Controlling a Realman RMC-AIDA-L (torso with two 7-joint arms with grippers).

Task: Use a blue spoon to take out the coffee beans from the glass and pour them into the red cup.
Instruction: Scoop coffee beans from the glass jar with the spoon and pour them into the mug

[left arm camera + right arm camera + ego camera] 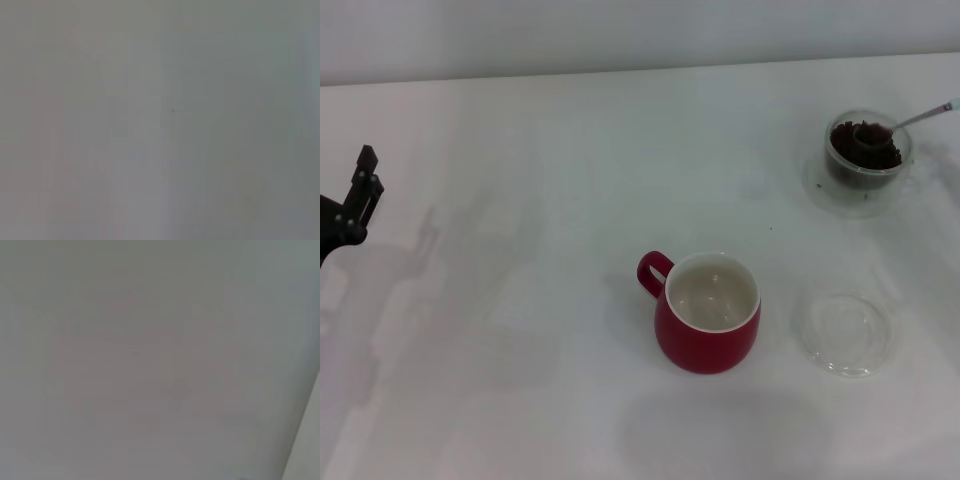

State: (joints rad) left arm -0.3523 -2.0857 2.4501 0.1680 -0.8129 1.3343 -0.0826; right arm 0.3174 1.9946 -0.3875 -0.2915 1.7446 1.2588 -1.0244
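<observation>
Only my head view showed the work; both wrist views gave nothing but blank surface. My left gripper (360, 185) hung at the table's (520, 330) far left edge, and I could not tell its grip; my right gripper was out of sight. The blue spoon (900, 125), apparently held by my right gripper, dipped in the glass (867, 150) of coffee beans (865, 158) at far right, well apart from my left gripper, with the red cup (708, 312) between them.

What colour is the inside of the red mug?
White; the inside of the red cup looks empty. It shows best in the head view.

Blue spoon (905, 124), apparently held by my right gripper, dips in bean-filled glass (867, 151).
</observation>
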